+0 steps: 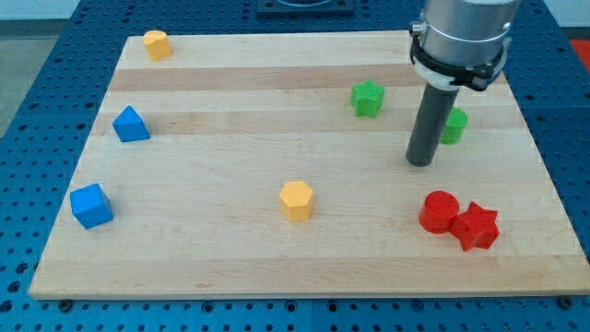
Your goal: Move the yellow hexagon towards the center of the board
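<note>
Rod (433, 115) hides green block (454, 125) shape

My tip (420, 163) stands right of the wooden board's (230, 249) middle. The yellow hexagon block (297, 200) lies to the tip's lower left; the green star block (368, 99) to its upper left. Another green block (453, 125), partly hidden by the rod, sits just to its upper right. Below the tip, the red cylinder block (439, 211) touches the red star block (476, 226).

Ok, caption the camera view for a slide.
My tip rests right of board centre, beside a green block, far from the yellow hexagon.
</note>
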### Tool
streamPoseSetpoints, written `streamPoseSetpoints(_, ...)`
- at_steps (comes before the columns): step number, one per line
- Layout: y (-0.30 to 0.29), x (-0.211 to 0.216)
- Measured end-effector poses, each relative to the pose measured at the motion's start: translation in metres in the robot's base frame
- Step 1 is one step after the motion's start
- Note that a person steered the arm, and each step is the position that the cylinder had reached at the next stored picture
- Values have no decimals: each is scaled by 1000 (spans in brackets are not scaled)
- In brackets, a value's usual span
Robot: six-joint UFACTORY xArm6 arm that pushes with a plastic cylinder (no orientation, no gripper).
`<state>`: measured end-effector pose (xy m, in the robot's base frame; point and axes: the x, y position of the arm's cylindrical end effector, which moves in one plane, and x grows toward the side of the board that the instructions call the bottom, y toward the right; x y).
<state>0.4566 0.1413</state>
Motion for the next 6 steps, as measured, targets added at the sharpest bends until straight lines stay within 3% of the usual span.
streamPoseSetpoints(4,44,8)
streamPoseSetpoints(5,5,-18)
streamPoseSetpoints(6,-91,-26)
